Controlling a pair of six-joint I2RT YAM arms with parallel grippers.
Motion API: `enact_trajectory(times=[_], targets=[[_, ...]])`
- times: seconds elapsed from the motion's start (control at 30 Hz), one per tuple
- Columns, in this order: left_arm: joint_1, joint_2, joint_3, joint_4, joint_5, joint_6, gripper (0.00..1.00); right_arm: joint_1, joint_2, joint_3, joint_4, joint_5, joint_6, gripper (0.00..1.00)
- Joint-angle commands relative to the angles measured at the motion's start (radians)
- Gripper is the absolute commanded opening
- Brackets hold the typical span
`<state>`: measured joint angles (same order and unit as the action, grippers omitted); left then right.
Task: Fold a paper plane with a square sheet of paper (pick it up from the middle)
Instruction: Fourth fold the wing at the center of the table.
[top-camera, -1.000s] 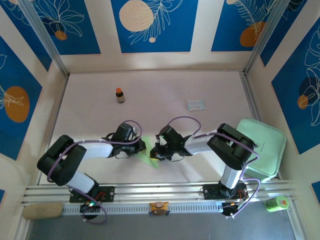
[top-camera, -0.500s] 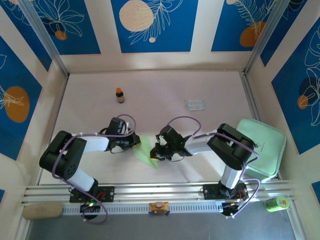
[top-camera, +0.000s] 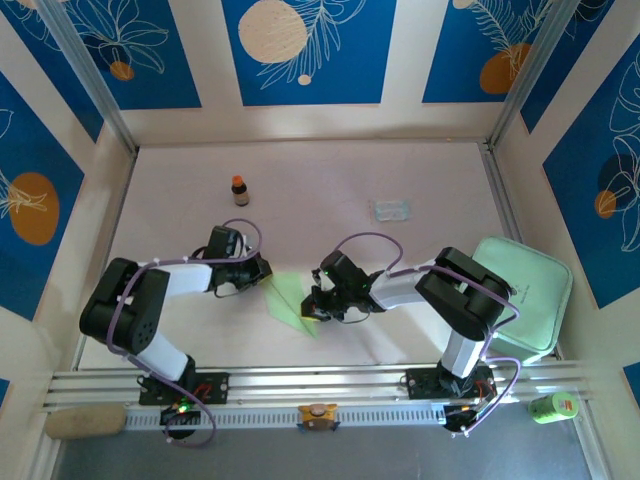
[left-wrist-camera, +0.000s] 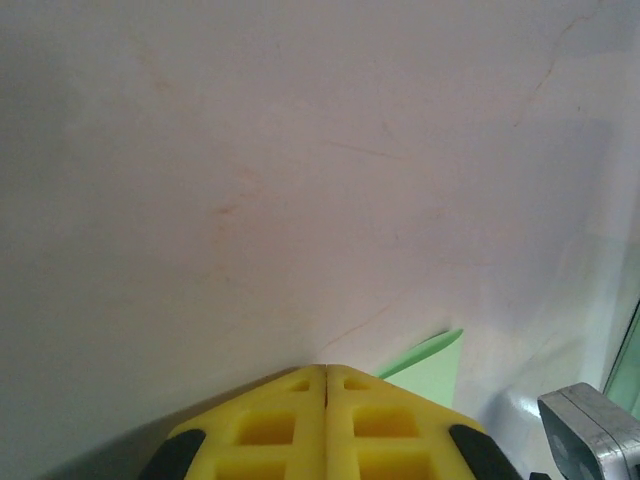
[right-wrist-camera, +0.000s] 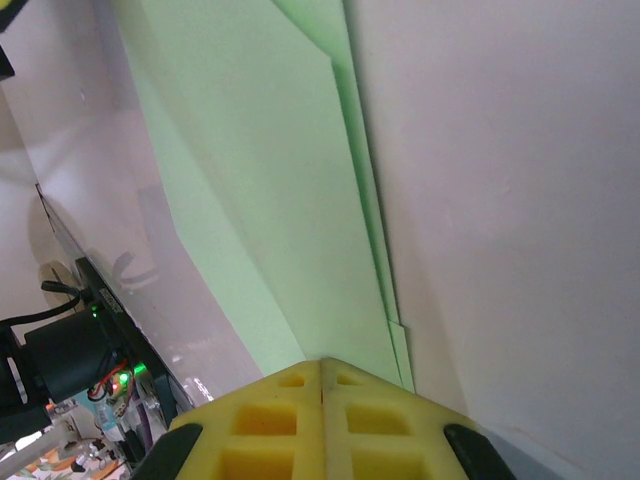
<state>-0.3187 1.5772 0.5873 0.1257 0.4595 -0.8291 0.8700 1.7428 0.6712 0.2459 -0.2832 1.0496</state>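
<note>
The pale green sheet of paper (top-camera: 289, 303) lies flat on the table between the arms, folded into a narrow pointed shape. In the right wrist view its stacked folded edges (right-wrist-camera: 270, 180) run away from the fingers. My right gripper (top-camera: 316, 307) is shut, its yellow tips (right-wrist-camera: 322, 362) down on the paper's right end. My left gripper (top-camera: 263, 273) is shut and holds nothing. It sits just left of the paper, off it. In the left wrist view the closed left gripper (left-wrist-camera: 326, 368) rests near the bare table, with a green corner of the paper (left-wrist-camera: 432, 364) to its right.
A small brown bottle with an orange cap (top-camera: 240, 190) stands at the back left. A clear packet (top-camera: 391, 209) lies at the back right. A mint green tray (top-camera: 522, 295) sits at the right edge, with a green can (top-camera: 553, 405) below it.
My left gripper has drawn back to the left, off the paper, uncovering its left side. The right gripper and the paper have stayed put.
</note>
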Motion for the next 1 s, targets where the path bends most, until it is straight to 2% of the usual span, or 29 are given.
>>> enact_trajectory(times=[0.0,0.23,0.37,0.57,0.83,0.97], targets=[[0.010,-0.061,0.025,-0.063,-0.024,0.014,0.00,-0.008,0.022,-0.050,-0.191,0.018,-0.018,0.01],[-0.021,-0.167,0.002,-0.107,-0.024,0.011,0.01,-0.020,0.027,-0.039,-0.200,0.006,-0.038,0.02],[-0.068,-0.188,-0.043,-0.049,0.000,-0.010,0.03,-0.023,0.024,-0.028,-0.209,0.003,-0.043,0.02],[-0.137,-0.107,-0.038,-0.004,0.036,-0.017,0.02,-0.027,0.020,-0.022,-0.223,0.001,-0.048,0.01],[-0.129,0.015,-0.024,-0.055,-0.001,0.004,0.00,-0.033,-0.031,0.064,-0.277,-0.026,-0.082,0.02],[-0.129,0.020,-0.038,-0.048,-0.012,0.004,0.00,-0.026,-0.039,0.133,-0.271,-0.042,-0.081,0.02]])
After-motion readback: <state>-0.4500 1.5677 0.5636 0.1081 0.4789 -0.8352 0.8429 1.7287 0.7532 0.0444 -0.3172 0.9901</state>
